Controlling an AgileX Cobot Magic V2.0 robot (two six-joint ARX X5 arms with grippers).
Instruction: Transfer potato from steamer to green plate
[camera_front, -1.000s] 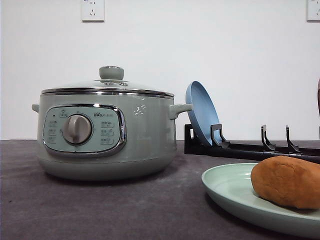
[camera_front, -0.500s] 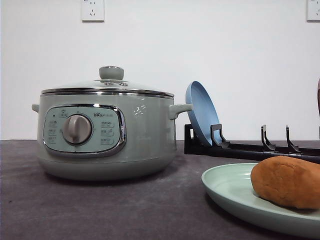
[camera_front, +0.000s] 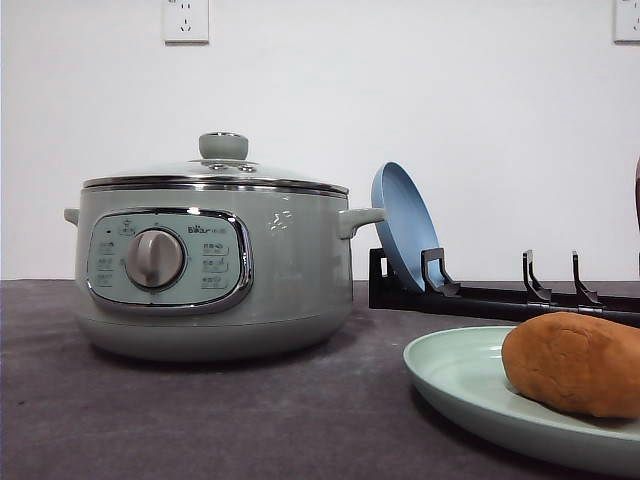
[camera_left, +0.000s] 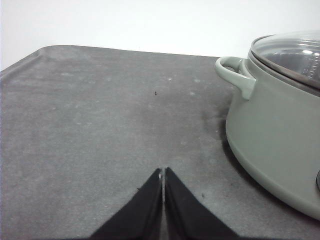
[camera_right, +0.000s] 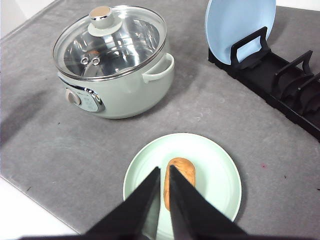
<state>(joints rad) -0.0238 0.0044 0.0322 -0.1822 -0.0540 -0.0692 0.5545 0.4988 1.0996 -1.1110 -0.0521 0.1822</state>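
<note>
The steamer (camera_front: 212, 255) is seen at 9 o'clock on the bench (camera_front: 250, 420), lid on; the blue plate (camera_front: 404, 225) is racked behind. The potato (camera_front: 575, 362) is already laid on the green plate (camera_front: 460, 385) at 4 o'clock, so only a clean withdrawal is judged to be needed, without the plate being nudged. The left gripper (camera_left: 163, 176) is held low over bare bench, jaws pressed together. The right gripper (camera_right: 165, 175) is poised above the potato, jaws nearly closed and apparently empty.

The front view's right edge cuts off the potato (camera_front: 578, 362) and the green plate (camera_front: 458, 375). The right pincer (camera_right: 164, 172) hides part of the potato. The steamer (camera_left: 274, 130) runs off the left wrist view.
</note>
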